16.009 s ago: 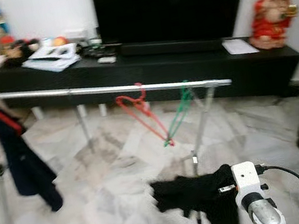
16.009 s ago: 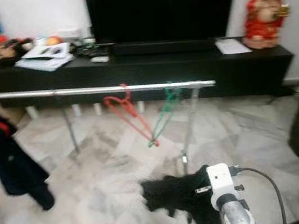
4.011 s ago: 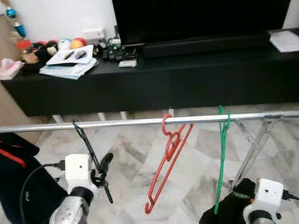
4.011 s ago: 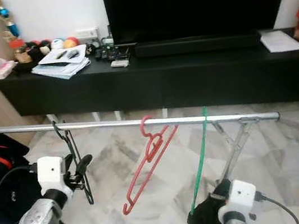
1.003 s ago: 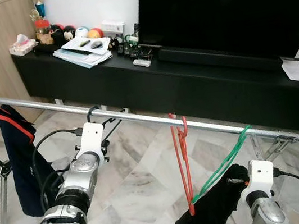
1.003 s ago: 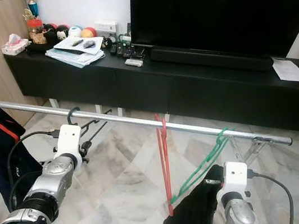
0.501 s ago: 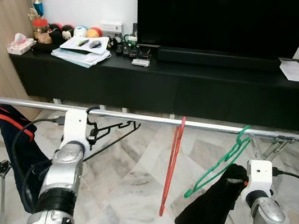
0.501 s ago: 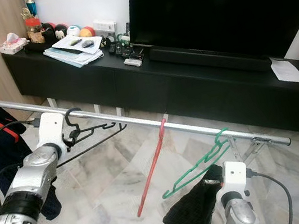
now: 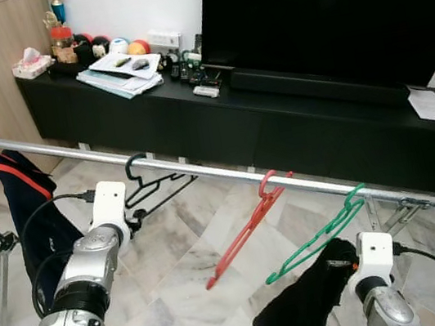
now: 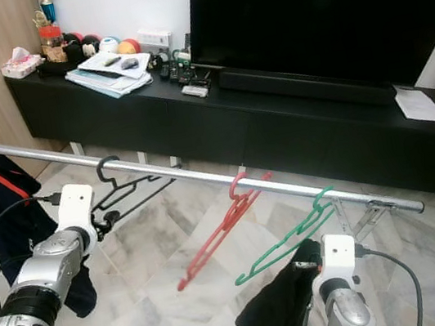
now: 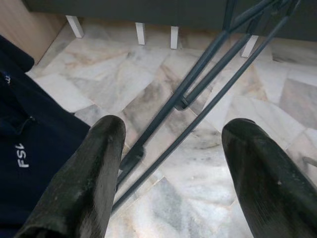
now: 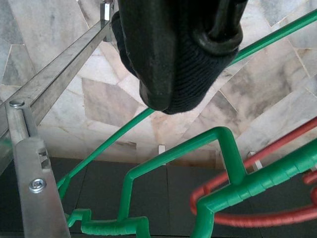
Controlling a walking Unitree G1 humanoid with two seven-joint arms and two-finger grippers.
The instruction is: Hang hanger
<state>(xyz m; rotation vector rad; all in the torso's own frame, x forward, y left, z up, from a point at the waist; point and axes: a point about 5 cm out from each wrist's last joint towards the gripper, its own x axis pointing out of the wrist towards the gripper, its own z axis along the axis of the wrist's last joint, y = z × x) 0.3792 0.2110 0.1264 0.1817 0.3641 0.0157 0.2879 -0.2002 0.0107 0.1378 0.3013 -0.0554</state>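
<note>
A black hanger [image 9: 152, 186] hangs by its hook on the silver rail [image 9: 203, 173]. My left gripper [image 9: 135, 220] is just below and left of it, open. In the left wrist view the hanger's thin bars [image 11: 208, 84] pass between the spread fingers [image 11: 101, 158] untouched. Farther right on the rail a red hanger [image 9: 248, 223] and a green hanger [image 9: 320, 234] hang tilted. My right gripper [image 9: 338, 258] is low under the green hanger, shut on a black garment [image 9: 303, 308], whose knit cloth [image 12: 168, 64] wraps the fingers in the right wrist view.
A navy jacket [image 9: 32, 217] on a blue hook hangs at the rail's left end, close to my left arm. Behind the rail stand a black TV console [image 9: 279, 132] and a large TV [image 9: 326, 13]. The rail's folding leg [image 9: 400, 217] is at the right.
My left gripper has let go of the black hanger and risen to just below the rail; the hanger stays hooked. The red hanger has swung up toward the left.
</note>
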